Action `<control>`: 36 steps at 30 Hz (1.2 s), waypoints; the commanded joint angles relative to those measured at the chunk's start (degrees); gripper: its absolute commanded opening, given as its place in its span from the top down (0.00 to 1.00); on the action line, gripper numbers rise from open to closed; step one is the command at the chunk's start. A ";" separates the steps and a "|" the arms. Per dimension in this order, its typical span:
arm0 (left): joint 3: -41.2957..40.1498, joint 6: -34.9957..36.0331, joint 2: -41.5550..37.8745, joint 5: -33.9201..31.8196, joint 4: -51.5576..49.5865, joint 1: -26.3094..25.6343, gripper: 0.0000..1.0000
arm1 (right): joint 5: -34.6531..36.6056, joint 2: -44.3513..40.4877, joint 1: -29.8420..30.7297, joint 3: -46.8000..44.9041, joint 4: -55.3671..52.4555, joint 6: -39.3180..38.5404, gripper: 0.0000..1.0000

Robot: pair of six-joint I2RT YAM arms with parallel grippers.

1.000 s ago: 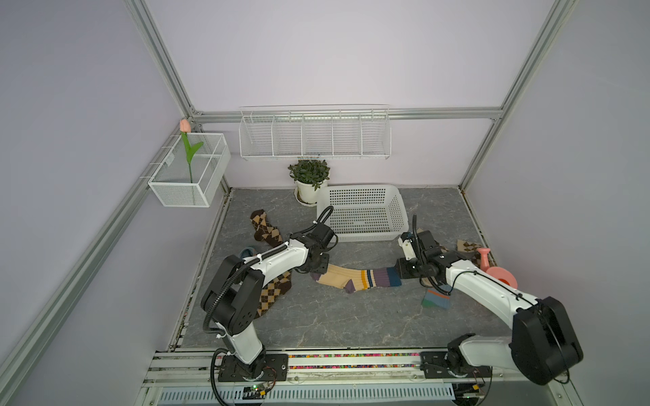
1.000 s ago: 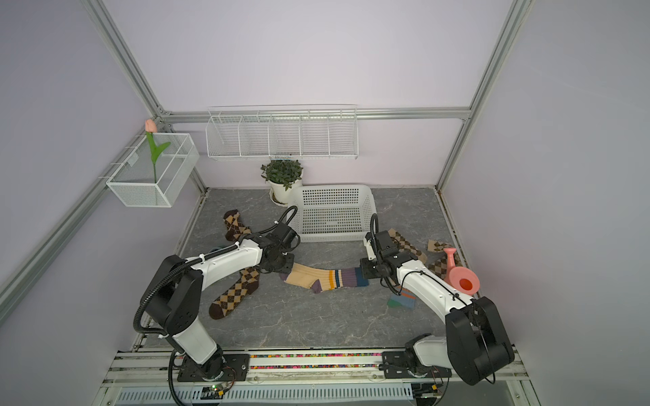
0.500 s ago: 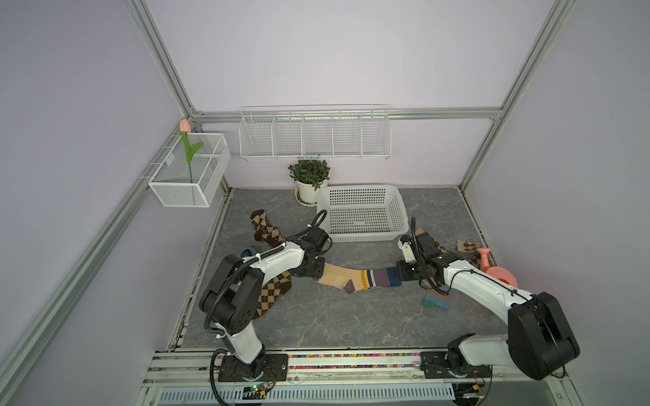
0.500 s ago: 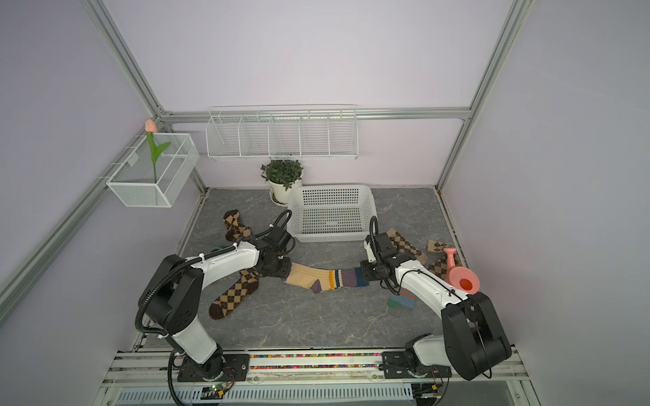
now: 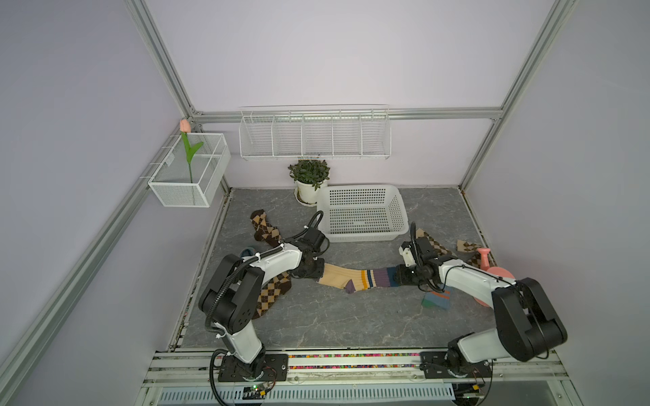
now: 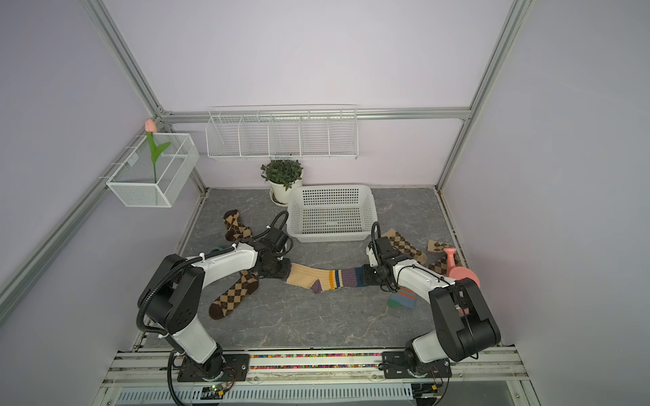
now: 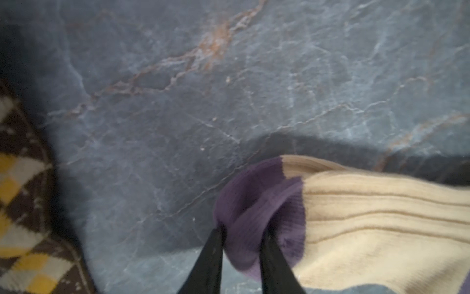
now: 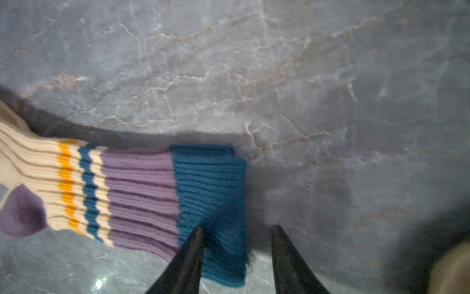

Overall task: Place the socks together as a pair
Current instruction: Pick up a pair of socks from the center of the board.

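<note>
Two cream ribbed socks (image 5: 355, 277) (image 6: 323, 277) with purple toes lie one on the other, stretched out mid-table. My left gripper (image 5: 318, 272) (image 7: 244, 236) is closing on the purple toe end (image 7: 254, 203). At the other end, my right gripper (image 5: 399, 276) (image 8: 237, 227) stands open, its fingers either side of the blue cuff's edge (image 8: 208, 178). Dark-brown argyle socks (image 5: 271, 291) (image 5: 263, 228) lie by the left arm. Tan argyle socks (image 5: 431, 242) (image 5: 469, 246) lie at the right. A blue striped sock (image 5: 436, 298) sits under the right arm.
A white perforated basket (image 5: 362, 235) stands behind the cream socks, with a potted plant (image 5: 309, 175) at its far left corner. A pink watering can (image 5: 492, 272) is at the right edge. Part of a blue sock (image 5: 248, 251) shows behind the left arm.
My left gripper has narrowed around the purple toe. The right gripper's jaws have spread wider at the blue cuff. The socks have stayed in place.
</note>
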 commanded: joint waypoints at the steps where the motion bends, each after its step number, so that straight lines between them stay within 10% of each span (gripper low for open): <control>1: -0.79 -0.12 0.71 0.61 0.35 0.08 0.79 | -5.94 2.06 -0.10 -2.12 3.75 2.02 0.53; 8: -1.24 -0.11 0.66 1.06 1.47 0.08 0.96 | -10.09 3.44 0.06 -3.60 7.54 3.51 0.57; 18: -1.58 -0.47 0.35 2.11 2.91 0.08 1.00 | -8.26 2.42 0.39 -3.91 7.52 3.84 0.92; 36: 7.39 -0.81 -13.58 2.52 -4.71 0.08 1.00 | -7.09 -13.13 0.31 1.77 -1.98 3.32 0.93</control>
